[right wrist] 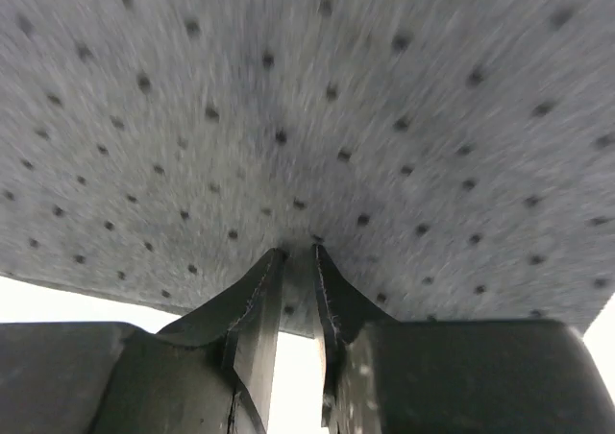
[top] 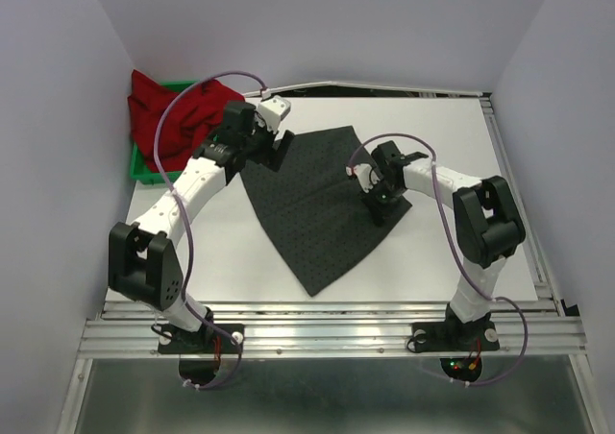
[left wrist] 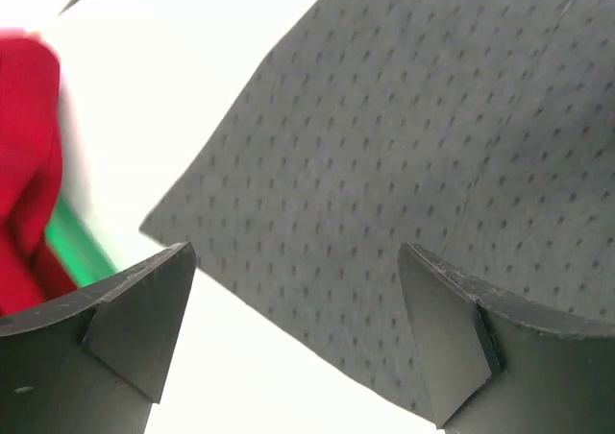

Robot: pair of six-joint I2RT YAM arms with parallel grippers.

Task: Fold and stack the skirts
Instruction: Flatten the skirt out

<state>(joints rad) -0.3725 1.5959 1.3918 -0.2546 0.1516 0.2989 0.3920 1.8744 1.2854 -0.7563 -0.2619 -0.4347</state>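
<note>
Here the charcoal dotted skirt (top: 317,204) is laid flat as a flared trapezoid on the counter (top: 452,146), evidently for folding: its right edge is being pinched by the closing right gripper (right wrist: 298,253), while its far-left corner is hovered over by the wide-open, empty left gripper (left wrist: 296,256). The red skirt (top: 178,117) is heaped, crumpled, over the green bin (top: 144,172).

Probably a robotics lab cell: plain white walls (top: 58,117) box in a white counter (top: 452,146), with a left arm (top: 183,199) and right arm (top: 485,223) bolted to an aluminium rail (top: 327,333).
</note>
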